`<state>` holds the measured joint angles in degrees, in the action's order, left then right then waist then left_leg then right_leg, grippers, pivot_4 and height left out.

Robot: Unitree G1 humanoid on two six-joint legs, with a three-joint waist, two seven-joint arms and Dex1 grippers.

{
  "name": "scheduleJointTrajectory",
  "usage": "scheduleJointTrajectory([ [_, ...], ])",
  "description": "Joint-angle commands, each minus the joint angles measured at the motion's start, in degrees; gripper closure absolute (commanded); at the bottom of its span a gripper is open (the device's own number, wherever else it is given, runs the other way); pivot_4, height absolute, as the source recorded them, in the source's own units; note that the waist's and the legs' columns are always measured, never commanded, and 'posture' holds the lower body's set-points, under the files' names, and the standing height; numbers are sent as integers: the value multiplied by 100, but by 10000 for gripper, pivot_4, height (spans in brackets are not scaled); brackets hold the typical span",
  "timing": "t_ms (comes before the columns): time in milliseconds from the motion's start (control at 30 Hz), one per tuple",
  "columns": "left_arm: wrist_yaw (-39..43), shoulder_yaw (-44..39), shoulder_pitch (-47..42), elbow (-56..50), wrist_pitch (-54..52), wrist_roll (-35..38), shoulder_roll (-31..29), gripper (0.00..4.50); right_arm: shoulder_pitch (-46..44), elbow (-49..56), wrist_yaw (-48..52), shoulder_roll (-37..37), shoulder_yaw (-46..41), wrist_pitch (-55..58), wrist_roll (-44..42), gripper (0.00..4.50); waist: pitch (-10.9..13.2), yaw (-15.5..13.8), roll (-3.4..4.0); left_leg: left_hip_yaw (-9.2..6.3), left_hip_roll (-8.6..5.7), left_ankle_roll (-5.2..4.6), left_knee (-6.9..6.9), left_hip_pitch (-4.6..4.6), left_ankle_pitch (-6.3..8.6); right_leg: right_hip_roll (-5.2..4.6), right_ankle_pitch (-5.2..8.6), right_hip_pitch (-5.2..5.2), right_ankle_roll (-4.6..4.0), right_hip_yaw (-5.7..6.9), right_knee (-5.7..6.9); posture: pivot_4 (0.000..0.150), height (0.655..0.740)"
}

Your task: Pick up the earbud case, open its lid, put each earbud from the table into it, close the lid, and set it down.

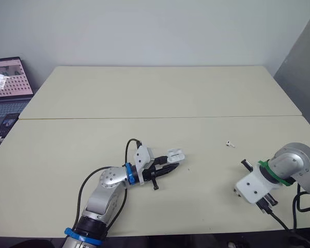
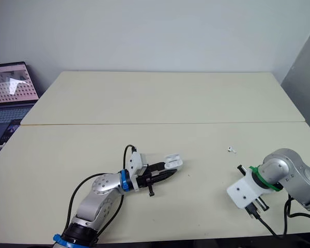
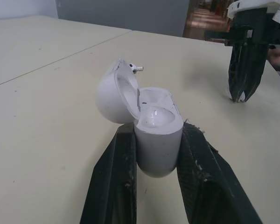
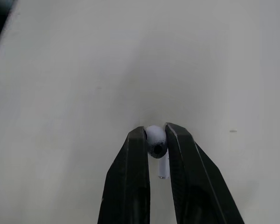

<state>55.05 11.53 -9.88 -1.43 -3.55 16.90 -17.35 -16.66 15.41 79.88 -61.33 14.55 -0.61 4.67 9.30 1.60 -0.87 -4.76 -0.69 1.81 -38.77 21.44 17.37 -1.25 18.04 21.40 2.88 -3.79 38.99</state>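
Left tool (image 3: 157, 140): closed on the earbud case (image 3: 154, 112), one finger on either side of its lower body, holding it low over the desk (image 1: 144, 93).
Earbud case: lid (image 3: 113, 95) swung open and tipped to one side; both wells look empty to us, though the glossy inside makes that hard to be sure of.
Right tool (image 4: 155, 132): pinching one earbud (image 4: 155, 142) by its rounded head, stem pointing back along the fingers. The tips sit right down at the desk surface, and we cannot tell whether the bud is lifted yet.
Second earbud (image 1: 229, 144): lying loose on the desk, between the two tools and nearer the right one, a little farther out.
Done, as we judge it: case picked up and opened; first earbud gripped.
Left to do: carry that bud across and seat it, fetch and seat the second, close the lid, set the case down — most of the task.
Edges: both tools work near the front edge of the desk, the right one also toward its right side. A seam crosses the desk farther out.
Open room: bare desk lies between the tools, so the crossing looks unobstructed. A laptop (image 1: 8, 77) stands well off to the left.
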Motion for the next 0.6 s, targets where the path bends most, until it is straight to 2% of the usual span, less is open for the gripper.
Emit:
scheduleJointTrajectory([
  [33,-409,30,-168,-151,45,-97,250,37195,-59,312,-865,513,-1050,1336,-867,43031,0,-15,0,0,0,0,0,1,0,0,0,0,0,-1,0,1500,7400],
  [200,-1188,37,-311,-132,-67,-393,642,37195,384,701,-1760,1258,-2023,2471,-1697,43031,-1,-107,-2,-21,-5,0,-9,24,0,-2,-1,6,0,1,-5,1500,7400],
  [333,-1633,226,-707,-196,-251,-663,941,37195,516,1600,-3193,2728,-2833,3491,-3021,43031,-1,-147,0,-23,-6,0,-7,35,0,0,-1,21,0,0,3,1500,7400],
  [400,-1814,247,-944,-143,-369,-716,1089,37195,431,1960,-3877,3407,-2951,3854,-3534,43031,-2,-146,1,-21,-6,1,-9,39,-1,1,-1,27,0,-1,8,1500,7400],
  [600,-2108,398,-1354,-54,-611,-739,1504,37195,113,2452,-5403,4713,-2819,4349,-4499,43031,-3,-135,3,-12,-8,2,-6,41,-1,2,-1,35,0,9,7,1500,7400],
])
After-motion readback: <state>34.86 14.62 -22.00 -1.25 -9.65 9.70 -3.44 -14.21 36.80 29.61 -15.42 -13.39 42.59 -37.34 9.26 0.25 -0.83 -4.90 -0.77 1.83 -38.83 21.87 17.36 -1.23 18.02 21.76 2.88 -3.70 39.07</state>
